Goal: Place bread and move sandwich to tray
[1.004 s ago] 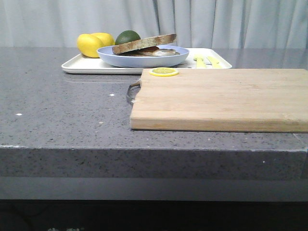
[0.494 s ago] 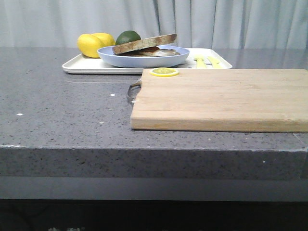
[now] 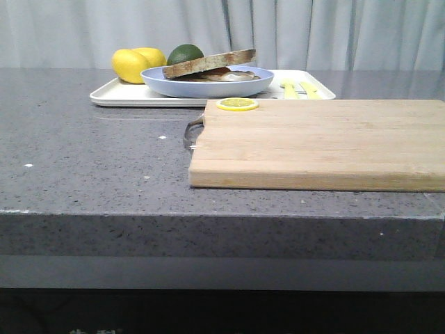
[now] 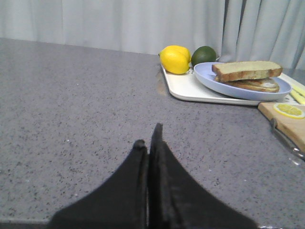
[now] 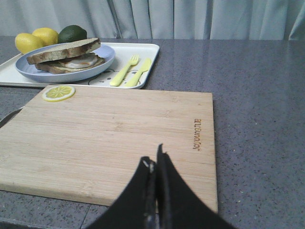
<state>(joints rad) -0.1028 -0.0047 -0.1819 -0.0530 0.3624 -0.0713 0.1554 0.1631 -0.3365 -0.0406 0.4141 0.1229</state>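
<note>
The sandwich (image 3: 212,72) lies on a light blue plate (image 3: 208,86), which rests on the white tray (image 3: 118,94) at the back of the counter. A plain bread slice (image 3: 208,62) sits tilted on top of it, over the egg layer (image 5: 78,60). In the left wrist view my left gripper (image 4: 148,136) is shut with nothing in it, over bare grey counter well short of the tray (image 4: 186,88). My right gripper (image 5: 153,157) is also shut and holds nothing, over the near edge of the wooden cutting board (image 5: 114,133). Neither gripper shows in the front view.
Two lemons (image 3: 132,64) and a lime (image 3: 184,53) sit on the tray's left end. A yellow fork (image 5: 125,70) and knife (image 5: 139,72) lie on its right end. A lemon slice (image 3: 237,104) rests on the cutting board's far left corner, near the board's metal handle (image 3: 191,130).
</note>
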